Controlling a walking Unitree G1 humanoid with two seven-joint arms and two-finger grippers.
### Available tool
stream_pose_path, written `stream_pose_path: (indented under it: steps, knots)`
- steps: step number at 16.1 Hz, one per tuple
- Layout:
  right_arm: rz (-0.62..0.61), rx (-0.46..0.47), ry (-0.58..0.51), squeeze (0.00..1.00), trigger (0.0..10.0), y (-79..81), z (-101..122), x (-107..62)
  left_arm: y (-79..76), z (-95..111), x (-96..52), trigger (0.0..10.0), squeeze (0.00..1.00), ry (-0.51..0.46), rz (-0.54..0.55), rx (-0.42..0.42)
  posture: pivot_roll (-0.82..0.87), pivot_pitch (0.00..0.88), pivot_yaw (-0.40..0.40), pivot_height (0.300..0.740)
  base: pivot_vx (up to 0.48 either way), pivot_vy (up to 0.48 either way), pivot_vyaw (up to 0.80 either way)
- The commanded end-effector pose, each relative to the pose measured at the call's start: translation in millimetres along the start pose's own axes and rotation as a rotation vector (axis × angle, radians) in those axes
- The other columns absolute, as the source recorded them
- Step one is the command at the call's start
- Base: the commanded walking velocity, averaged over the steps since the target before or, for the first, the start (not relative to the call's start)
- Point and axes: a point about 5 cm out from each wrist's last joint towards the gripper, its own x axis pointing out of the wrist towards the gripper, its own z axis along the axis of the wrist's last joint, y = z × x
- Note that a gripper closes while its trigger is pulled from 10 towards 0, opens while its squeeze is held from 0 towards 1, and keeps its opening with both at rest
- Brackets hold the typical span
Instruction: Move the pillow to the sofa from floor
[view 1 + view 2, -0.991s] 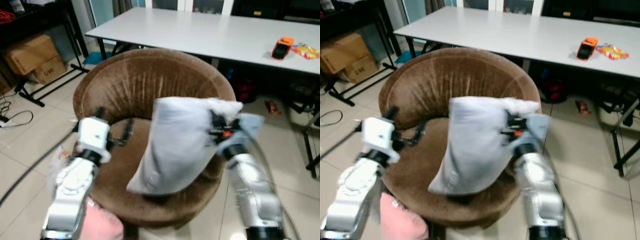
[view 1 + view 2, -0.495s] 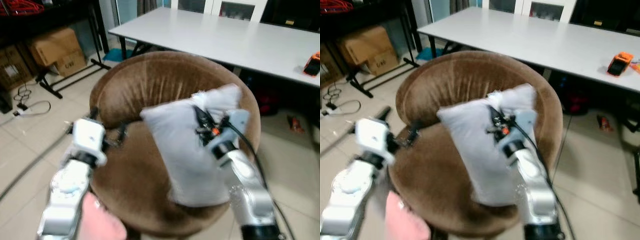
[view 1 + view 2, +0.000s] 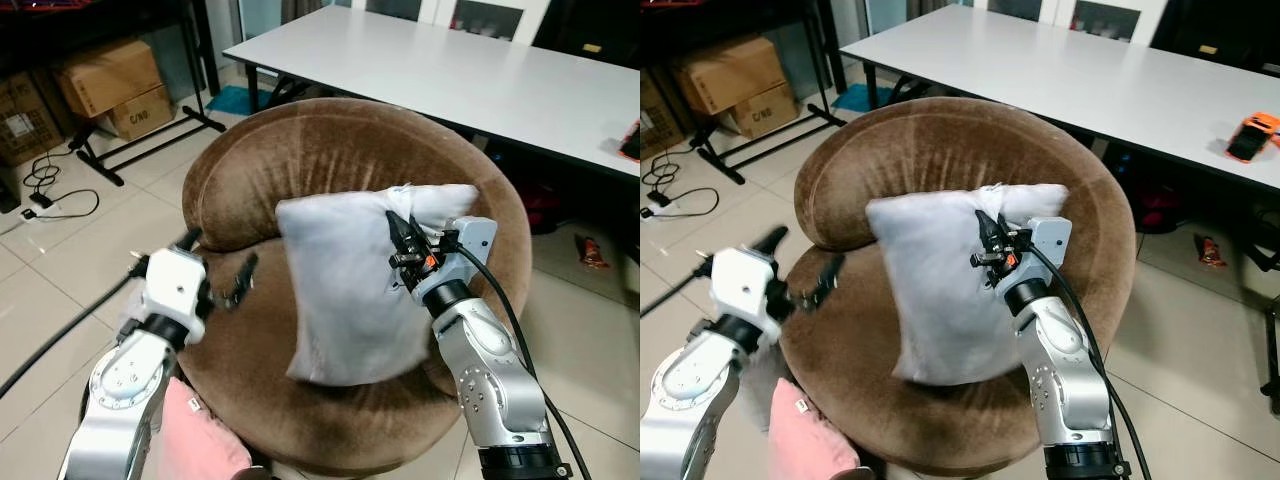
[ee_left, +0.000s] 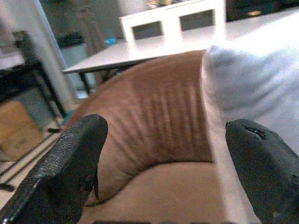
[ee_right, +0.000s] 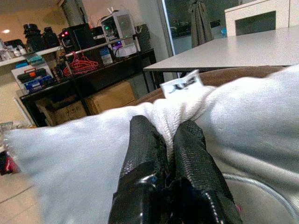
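Pinching one white pillow (image 3: 345, 290) (upright) over one sofa (image 3: 300, 160): right claw (image 3: 404, 240).

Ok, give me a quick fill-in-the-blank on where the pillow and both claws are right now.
1. The right claw is pinching a fold of the white ____.
2. The pillow stands on the seat of the ____ armchair.
3. The left claw has its fingers ____, holding nothing.
4. A ____ cushion lies low beside the left arm.

Missing words: pillow; brown; open; pink
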Motion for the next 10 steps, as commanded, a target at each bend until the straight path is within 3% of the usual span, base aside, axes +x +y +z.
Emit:
stream_pose_path:
  steps: [1, 3, 7, 10]
  knots:
    - [0.063, -0.005, -0.065, 0.0, 10.0, 12.2, 18.8, 8.5, -6.0, 2.2, -3.3, 10.0, 0.51, 0.005, -0.073, -0.001, 0.05, 0.016, -0.011, 0.74, 0.0, 0.0, 0.0]
    - [0.078, -0.023, -0.044, 0.0, 10.0, 17.7, 18.4, 14.3, -9.2, -0.8, -7.3, 10.0, 0.51, 0.029, -0.118, 0.005, 0.05, 0.023, -0.015, 0.74, 0.0, 0.0, 0.0]
    - [0.094, -0.039, 0.077, 0.0, 10.0, 49.2, 5.1, 53.0, -14.1, -3.0, -13.4, 10.0, 0.52, 0.056, -0.183, -0.004, 0.05, 0.039, -0.01, 0.74, 0.0, 0.0, 0.0]
    - [-0.061, -0.006, 0.123, 0.0, 10.0, 58.8, 0.5, 86.7, -15.6, -2.6, -15.9, 10.0, 0.52, 0.064, -0.203, -0.005, 0.07, 0.055, -0.026, 0.74, 0.0, 0.0, 0.0]
